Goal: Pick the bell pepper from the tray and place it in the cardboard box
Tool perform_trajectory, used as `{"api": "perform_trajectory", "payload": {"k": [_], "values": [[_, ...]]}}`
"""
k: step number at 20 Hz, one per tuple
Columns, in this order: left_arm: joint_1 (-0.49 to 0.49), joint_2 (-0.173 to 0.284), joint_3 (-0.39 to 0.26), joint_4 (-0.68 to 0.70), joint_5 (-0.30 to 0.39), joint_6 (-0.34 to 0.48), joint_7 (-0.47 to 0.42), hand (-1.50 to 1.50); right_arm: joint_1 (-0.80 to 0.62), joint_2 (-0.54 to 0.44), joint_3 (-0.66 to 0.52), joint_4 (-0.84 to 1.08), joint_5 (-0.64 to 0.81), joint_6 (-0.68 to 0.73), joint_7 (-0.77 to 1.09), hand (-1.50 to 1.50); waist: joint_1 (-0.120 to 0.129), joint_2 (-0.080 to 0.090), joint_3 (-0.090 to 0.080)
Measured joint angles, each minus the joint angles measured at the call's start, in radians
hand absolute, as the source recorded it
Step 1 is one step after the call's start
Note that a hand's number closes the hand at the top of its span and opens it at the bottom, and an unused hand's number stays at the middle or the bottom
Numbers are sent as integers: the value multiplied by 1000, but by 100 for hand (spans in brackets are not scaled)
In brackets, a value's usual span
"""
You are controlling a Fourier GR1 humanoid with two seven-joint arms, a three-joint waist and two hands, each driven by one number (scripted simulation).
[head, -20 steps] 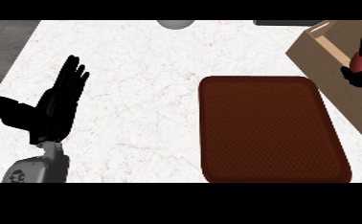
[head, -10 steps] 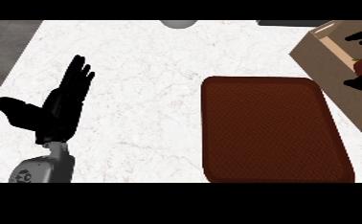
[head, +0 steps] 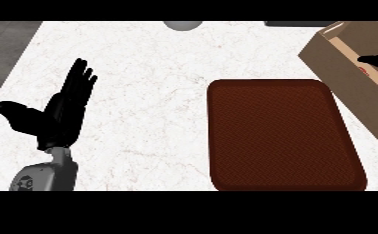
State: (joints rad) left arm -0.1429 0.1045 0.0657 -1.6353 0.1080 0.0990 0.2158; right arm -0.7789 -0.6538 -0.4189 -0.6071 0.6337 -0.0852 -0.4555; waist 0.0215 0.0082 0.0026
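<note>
The bell pepper cannot be made out as a whole thing in the head view. The dark brown rectangular tray (head: pixel 284 135) with the woven texture carries nothing, so the pepper is no longer there. At the right edge, inside the open tan cardboard box (head: pixel 336 60), a small black tip, probably of the right hand (head: pixel 368 58), shows next to a small red spot, which may be the pepper, but this is too little to be sure. Whether the fingers of that hand are closed or open I cannot tell.

As a judgement, a bell pepper is light, hollow and rather stiff, with smooth, a little slippery skin. It is best taken around the wide middle of its body, not by the stem.

The black left hand (head: pixel 63 110) rests at the left side on the white marble table (head: pixel 148 78), fingers (head: pixel 80 80) straight and open, thumb spread, holding nothing, well apart from the tray and box.
</note>
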Motion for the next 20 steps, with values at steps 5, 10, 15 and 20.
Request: {"api": "perform_trajectory", "payload": {"k": [5,10,15,20], "values": [[12,11,12,-14,10,-7,9,0,-33,1,-139,61,-177,124,0,-150,-8,-5,-1],[17,13,19,-6,17,-16,-1,0,-39,-69,-253,147,-310,262,-13,-150,-7,-2,-1],[38,0,9,-6,11,-19,-25,0,-24,-156,-328,236,-388,328,-49,-150,-1,1,0],[18,6,13,-13,13,-18,-4,0,14,-217,-369,298,-436,364,-110,-150,1,2,0]]}}
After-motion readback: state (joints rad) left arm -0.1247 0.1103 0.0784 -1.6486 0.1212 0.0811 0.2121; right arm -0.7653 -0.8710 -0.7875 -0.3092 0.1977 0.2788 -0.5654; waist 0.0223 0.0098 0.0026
